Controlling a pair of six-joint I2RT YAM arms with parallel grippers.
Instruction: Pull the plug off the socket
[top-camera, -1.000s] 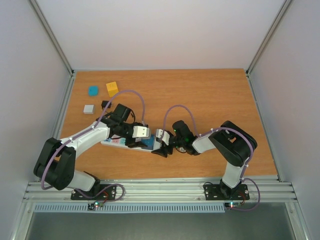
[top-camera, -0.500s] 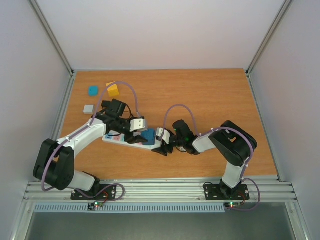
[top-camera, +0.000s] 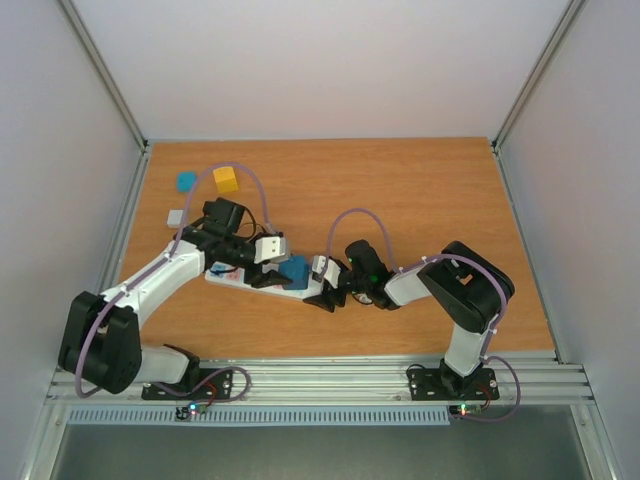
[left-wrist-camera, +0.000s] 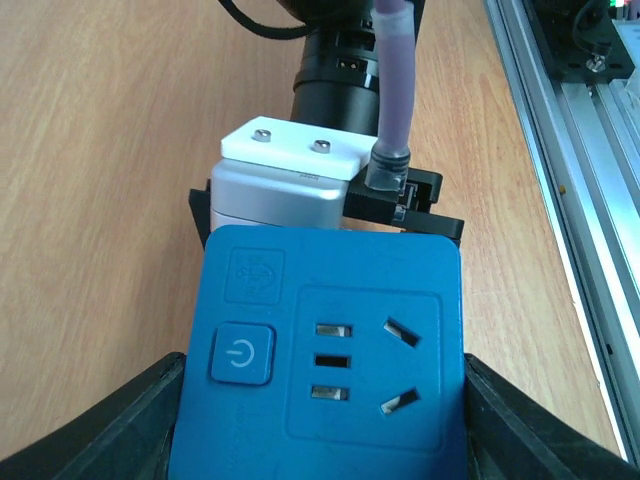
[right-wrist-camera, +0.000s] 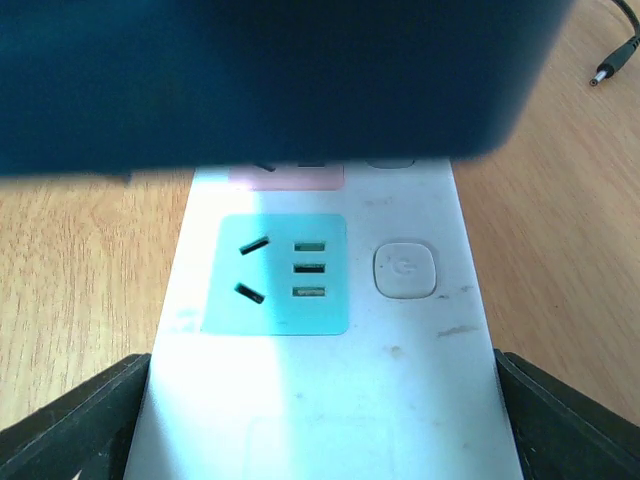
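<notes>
Raised a little, the left claw (left-wrist-camera: 320, 432) pinches the blue square plug (left-wrist-camera: 322, 340), seemingly free of the long white power strip (right-wrist-camera: 330, 385) clamped by the right claw (right-wrist-camera: 320, 430).

Setting: robotics lab test cell.
- Wooden bench (top-camera: 420, 200), closed in on three sides by plain white panels (top-camera: 330, 60) held in aluminium framing (top-camera: 105, 75).
- Slotted aluminium rail (top-camera: 320, 380) along the near edge, with the left arm (top-camera: 160, 280) and right arm (top-camera: 460, 285) bolted to it.
- Exposed purple cable loops (top-camera: 355, 215) on both arms.
- Loose test pieces at far left: yellow block (top-camera: 226, 179), blue block (top-camera: 186, 181), grey block (top-camera: 177, 216).
</notes>
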